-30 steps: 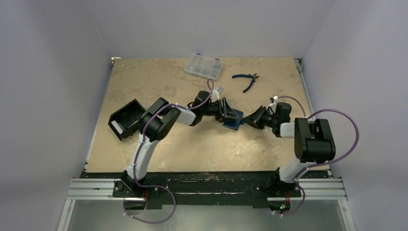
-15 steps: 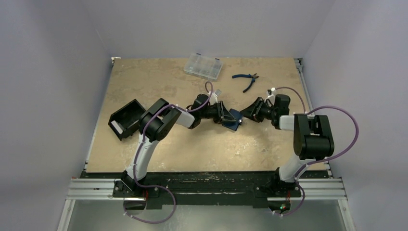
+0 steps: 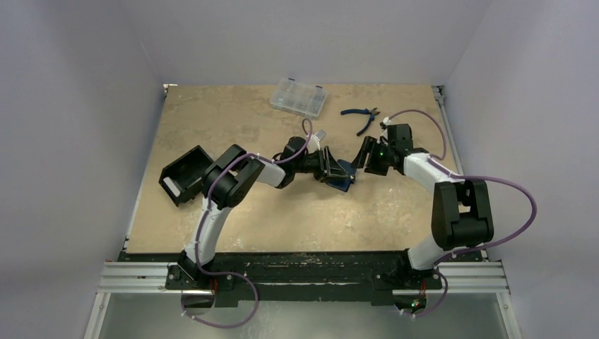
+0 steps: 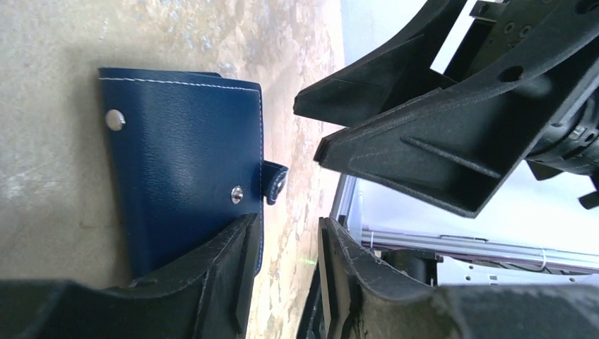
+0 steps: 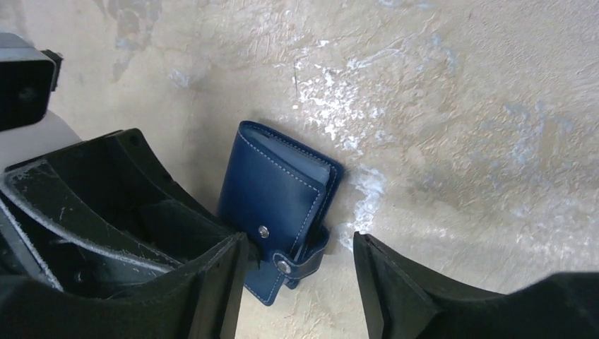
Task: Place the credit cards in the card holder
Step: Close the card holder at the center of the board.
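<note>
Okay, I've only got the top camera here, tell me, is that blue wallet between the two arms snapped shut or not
Observer: It is folded but not snapped. In the right wrist view the card holder's snap tab sticks out loose.
Operator: Is the left gripper clamped on it?
Observer: No. The left wrist view shows the left gripper with its fingers apart, one lying over a corner of the holder, only table in the gap.

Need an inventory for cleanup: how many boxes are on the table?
2. A black open-topped box sits near the left edge; a clear compartment case lies at the far edge. Others could be hidden from view.
</note>
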You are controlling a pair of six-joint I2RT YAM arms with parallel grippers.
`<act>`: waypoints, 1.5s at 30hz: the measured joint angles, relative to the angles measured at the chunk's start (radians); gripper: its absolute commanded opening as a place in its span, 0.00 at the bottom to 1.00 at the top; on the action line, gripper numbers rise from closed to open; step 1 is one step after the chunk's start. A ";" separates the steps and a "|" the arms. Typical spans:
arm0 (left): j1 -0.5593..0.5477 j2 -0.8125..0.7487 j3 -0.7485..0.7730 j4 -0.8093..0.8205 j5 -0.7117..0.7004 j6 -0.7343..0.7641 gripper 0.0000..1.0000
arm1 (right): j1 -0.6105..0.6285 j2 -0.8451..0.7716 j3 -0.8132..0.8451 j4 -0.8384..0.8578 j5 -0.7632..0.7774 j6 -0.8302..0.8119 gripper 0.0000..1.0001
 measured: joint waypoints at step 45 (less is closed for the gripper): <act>0.015 -0.084 0.094 -0.474 -0.111 0.361 0.05 | 0.307 0.245 0.380 -0.507 0.581 0.084 0.63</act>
